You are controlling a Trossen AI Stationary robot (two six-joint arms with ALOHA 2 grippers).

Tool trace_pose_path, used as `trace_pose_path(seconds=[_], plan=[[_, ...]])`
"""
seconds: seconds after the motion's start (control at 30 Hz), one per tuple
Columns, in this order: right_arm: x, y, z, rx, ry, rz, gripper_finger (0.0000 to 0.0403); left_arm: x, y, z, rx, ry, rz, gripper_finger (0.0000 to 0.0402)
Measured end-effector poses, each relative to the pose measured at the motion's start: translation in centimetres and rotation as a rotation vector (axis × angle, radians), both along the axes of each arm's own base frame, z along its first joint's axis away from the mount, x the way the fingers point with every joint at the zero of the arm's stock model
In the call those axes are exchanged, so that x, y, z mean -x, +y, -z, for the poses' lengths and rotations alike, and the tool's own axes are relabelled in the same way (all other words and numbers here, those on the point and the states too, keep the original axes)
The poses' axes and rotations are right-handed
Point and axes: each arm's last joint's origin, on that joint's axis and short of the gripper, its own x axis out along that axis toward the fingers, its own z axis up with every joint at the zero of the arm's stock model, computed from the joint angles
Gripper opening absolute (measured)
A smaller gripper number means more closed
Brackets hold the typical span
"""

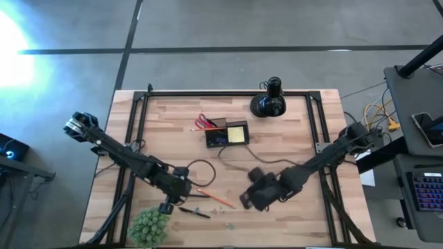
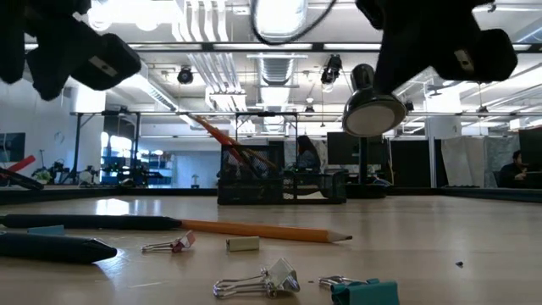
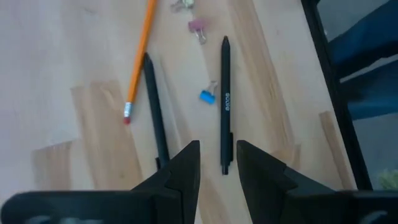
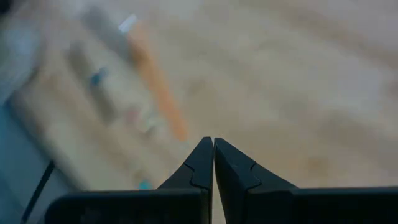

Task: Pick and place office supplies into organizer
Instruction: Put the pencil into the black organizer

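Lower left pincer (image 3: 217,163), fingers apart and empty, squarely over black pen (image 3: 225,106) lying beside pencil (image 1: 214,198); clamp mid-barrel; carry to organizer (image 1: 226,135). Right pincer (image 4: 213,155) together, beside pencil

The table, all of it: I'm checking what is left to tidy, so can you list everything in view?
Organizer: one, dark, far centre of the table.
Scissors: one, red handles, in the organizer's far-left part.
Sticky-note pad: one, yellow, in the organizer's right part.
Pencils: two, orange, one loose on the near centre, one in the organizer.
Pens: two, black, lying side by side near the pencil.
Binder clips: several small ones, including one blue and one pink, between pens and pencil.
Plant ball: one, green, near-left edge.
Knobbed object: one, black, far edge, right of the organizer.
Cable: one, dark, looped at mid-table.
Left end effector: open over one pen's end.
Right end effector: shut, empty, above the near centre.
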Motion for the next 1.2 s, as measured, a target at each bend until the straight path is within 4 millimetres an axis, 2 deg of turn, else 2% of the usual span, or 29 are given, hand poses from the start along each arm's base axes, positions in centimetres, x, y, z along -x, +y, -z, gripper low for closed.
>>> trace_pose_path(seconds=[0.13, 0.2, 0.33, 0.47, 0.57, 0.67, 0.73, 0.83, 0.97, 1.1, 1.2], plan=[[-1.2, 3.2, 1.0, 0.04, -0.131, -0.245, 0.0009, 0.0, -0.6, 0.1, 0.007, -0.004, 0.014, 0.009], [-1.6, 4.3, 1.8, 0.077, -0.127, -0.307, 0.0009, 0.4, -0.8, -0.1, 0.006, -0.011, 0.026, 0.009], [-2.8, 4.9, 3.1, 0.114, -0.101, -0.329, 0.0016, 1.8, -0.5, 0.3, -0.028, -0.03, 0.027, 0.009], [-4.7, 5.0, 3.3, 0.138, -0.099, -0.348, 0.0049, 3.8, 0.9, 1.8, -0.064, -0.013, -0.004, 0.009], [-5.7, 5.3, 3.9, 0.203, -0.02, -0.391, 0.0084, 5.5, 1.9, 2.5, -0.036, -0.016, -0.041, 0.009], [-6.2, 5.6, 5.4, 0.301, 0.129, -0.436, 0.0113, 6.8, 2.9, 2.9, -0.004, -0.069, -0.099, 0.009], [-6.4, 5.9, 6.8, 0.344, 0.224, -0.449, 0.0128, 7.4, 3.4, 2.9, 0.013, -0.127, -0.131, 0.009], [-7.1, 6.4, 7.7, 0.339, 0.267, -0.446, 0.014, 8.1, 4.0, 2.7, 0.037, -0.192, -0.17, 0.009], [-8.1, 7.1, 7.3, 0.307, 0.239, -0.421, 0.0135, 8.8, 4.4, 2.5, 0.069, -0.241, -0.176, 0.009], [-8.5, 7.3, 6.6, 0.295, 0.217, -0.415, 0.0112, 9.1, 4.6, 2.5, 0.073, -0.26, -0.178, 0.009], [-8.4, 7.3, 6.9, 0.279, 0.224, -0.379, 0.0091, 9.0, 4.6, 2.4, 0.059, -0.282, -0.167, 0.009]])
